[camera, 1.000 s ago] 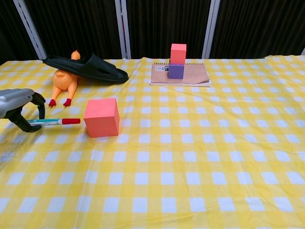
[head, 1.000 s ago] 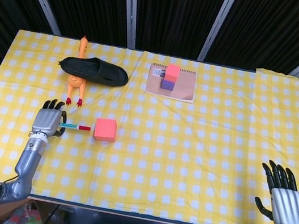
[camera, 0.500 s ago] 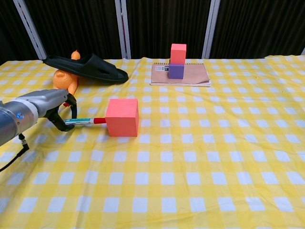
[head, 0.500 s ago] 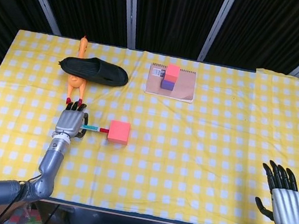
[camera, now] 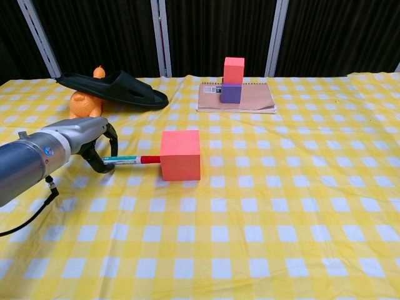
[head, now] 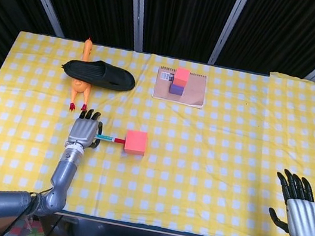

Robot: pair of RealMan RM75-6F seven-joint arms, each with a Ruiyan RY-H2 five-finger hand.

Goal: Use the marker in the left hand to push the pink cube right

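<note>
While the left hand (head: 84,131) grips the marker (camera: 131,160), its red tip meets the left face of the pink cube (camera: 180,155).

The cube lies on the checked cloth (head: 219,146), left of centre — the marker level, pointing right, its rear end held in the curled fingers (camera: 100,161). Behind the hand lie a rubber chicken (head: 80,84) and a black slipper (head: 99,74), the slipper across the chicken. Farther back, a small pink block (camera: 234,69) stands on a purple block (camera: 230,93), both on a notebook (head: 190,90). At the near right edge the right hand (head: 300,211) hangs released — fingers spread, holding nothing.
</note>
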